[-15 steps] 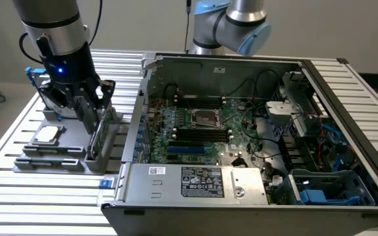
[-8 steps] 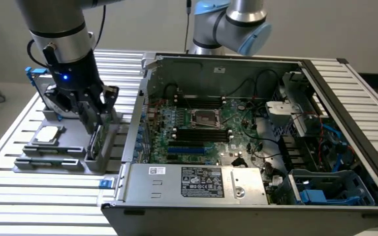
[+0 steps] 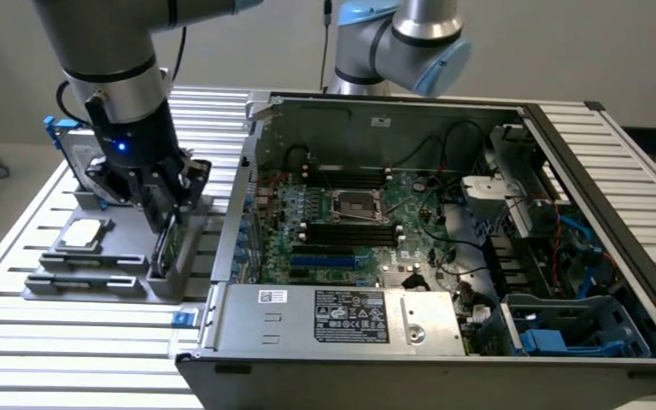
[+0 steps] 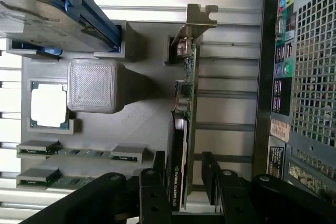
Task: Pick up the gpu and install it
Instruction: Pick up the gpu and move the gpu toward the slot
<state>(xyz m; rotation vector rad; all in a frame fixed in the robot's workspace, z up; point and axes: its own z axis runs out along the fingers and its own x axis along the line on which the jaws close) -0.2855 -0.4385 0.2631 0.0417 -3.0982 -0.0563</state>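
Tool [image 4: 184, 163] straddles upright gpu [image 4: 185, 98], jaws apart.

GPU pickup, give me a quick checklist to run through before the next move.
1. gpu standing on edge in the gray holder: ok.
2. gripper straddling the card, one side each: ok.
3. fingers closed on the card: not ok, a gap shows on the board side.
4. bracket end free of the gripper: ok.
5. case open, motherboard exposed: ok.
6. Target slot free: cannot tell.
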